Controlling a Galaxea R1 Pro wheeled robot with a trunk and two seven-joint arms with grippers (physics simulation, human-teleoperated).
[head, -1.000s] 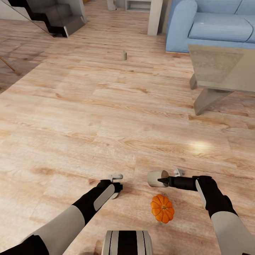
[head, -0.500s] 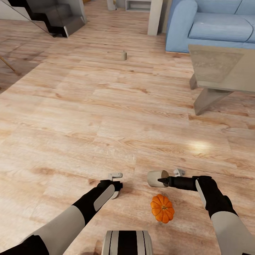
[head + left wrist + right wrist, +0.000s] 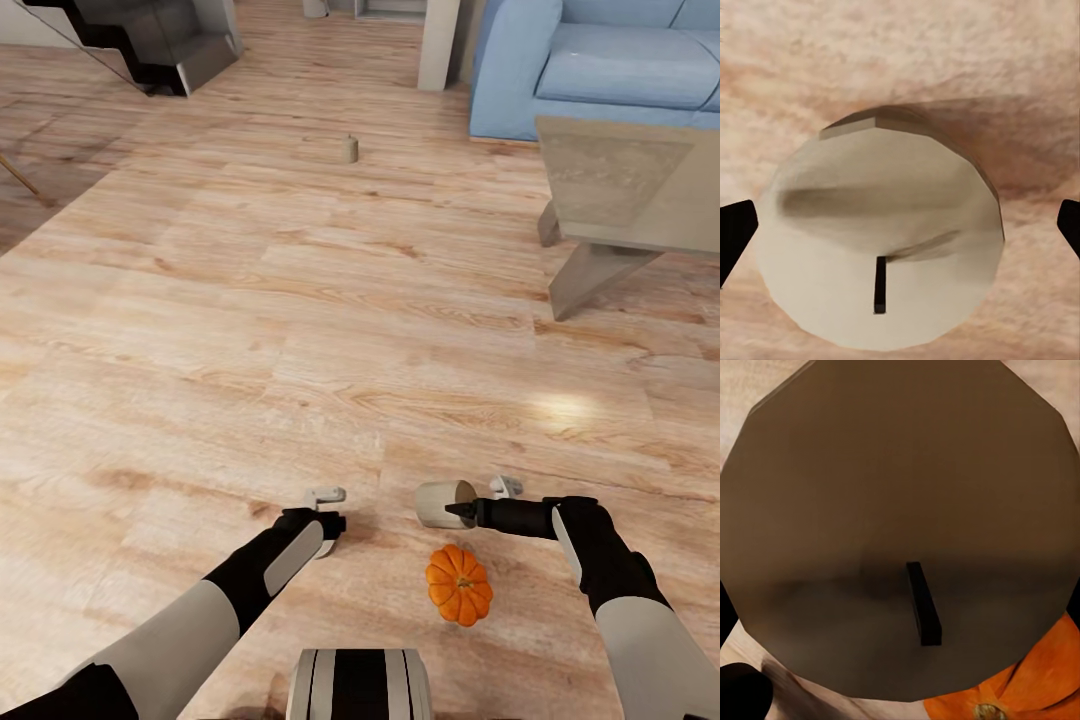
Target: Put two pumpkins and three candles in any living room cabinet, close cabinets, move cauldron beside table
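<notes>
Low over the wooden floor (image 3: 300,330), I have a candle at each gripper.

Ahead of my right gripper (image 3: 452,510) a candle (image 3: 440,503) lies on its side, its wick end facing the fingertips; close up its dark top (image 3: 900,525) sits between my spread fingers, though I cannot tell whether they actually clamp it. Just nearer to me, a bright orange pumpkin (image 3: 459,587) rests on the boards, its edge peeping past the candle (image 3: 1020,690). My left gripper (image 3: 328,524) points down over a second candle (image 3: 881,247), whose pale top and wick sit between two dark fingertips (image 3: 735,236) standing well apart at either side; contact I cannot judge. A third candle (image 3: 349,150) stands upright far across the floor, towards the blue sofa (image 3: 600,60). To the right is the pale grey table (image 3: 620,180).
</notes>
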